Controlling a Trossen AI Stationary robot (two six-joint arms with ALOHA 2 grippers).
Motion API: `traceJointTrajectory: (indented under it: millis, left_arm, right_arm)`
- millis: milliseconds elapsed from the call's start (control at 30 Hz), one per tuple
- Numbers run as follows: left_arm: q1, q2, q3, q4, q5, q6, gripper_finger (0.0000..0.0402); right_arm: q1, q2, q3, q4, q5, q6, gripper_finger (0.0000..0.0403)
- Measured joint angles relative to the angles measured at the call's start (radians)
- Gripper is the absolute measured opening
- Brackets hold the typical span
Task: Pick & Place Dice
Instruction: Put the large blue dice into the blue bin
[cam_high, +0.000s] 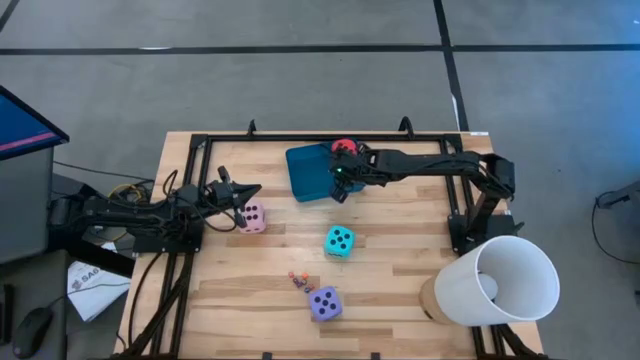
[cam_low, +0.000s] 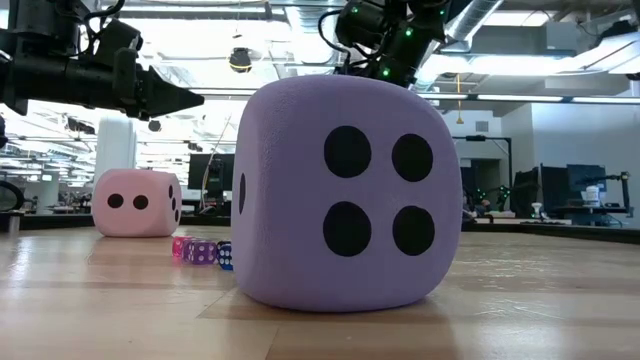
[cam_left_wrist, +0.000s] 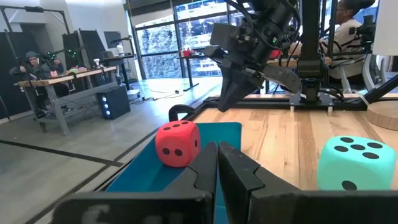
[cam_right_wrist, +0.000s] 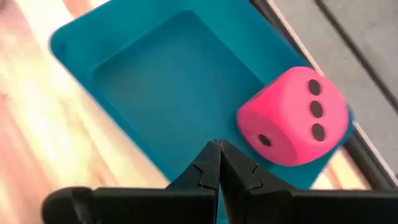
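Note:
The red die (cam_high: 343, 146) sits in the far right corner of the flat teal tray (cam_high: 305, 175); the right wrist view shows the die (cam_right_wrist: 292, 118) on the tray (cam_right_wrist: 161, 87). My right gripper (cam_high: 334, 186), shut, hovers over the tray's right edge, near the die (cam_left_wrist: 177, 143). My left gripper (cam_high: 252, 192), shut, hangs above the pink die (cam_high: 252, 216), which rests on the table (cam_low: 135, 203). The turquoise die (cam_high: 339, 241) lies mid-table. The purple die (cam_high: 324, 303) sits near the near edge and fills the low view (cam_low: 345, 195).
Several tiny dice (cam_high: 298, 280) lie beside the purple die. A large white cup-shaped object (cam_high: 495, 280) lies at the table's near right corner. A black frame (cam_high: 330, 135) runs along the table's far edge. Bare wood (cam_high: 400, 230) spreads right of the turquoise die.

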Motion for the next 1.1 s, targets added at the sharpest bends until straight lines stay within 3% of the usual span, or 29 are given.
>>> traceJointTrajectory:
  millis: [300,600,1100]
  left_arm:
    - [0.000,0.000,0.000,0.000,0.000,0.000,0.0006]
    - [0.000,0.000,0.000,0.000,0.000,0.000,0.0006]
    - [0.000,0.000,0.000,-0.002,0.000,0.001,0.0006]
  right_arm:
    - [0.069,0.000,0.000,-0.003,-0.011,0.033,0.0000]
    - [0.132,0.000,0.000,-0.059,-0.108,0.052,0.0000]
    - [0.150,0.000,0.000,-0.084,-0.187,0.053,0.0000]
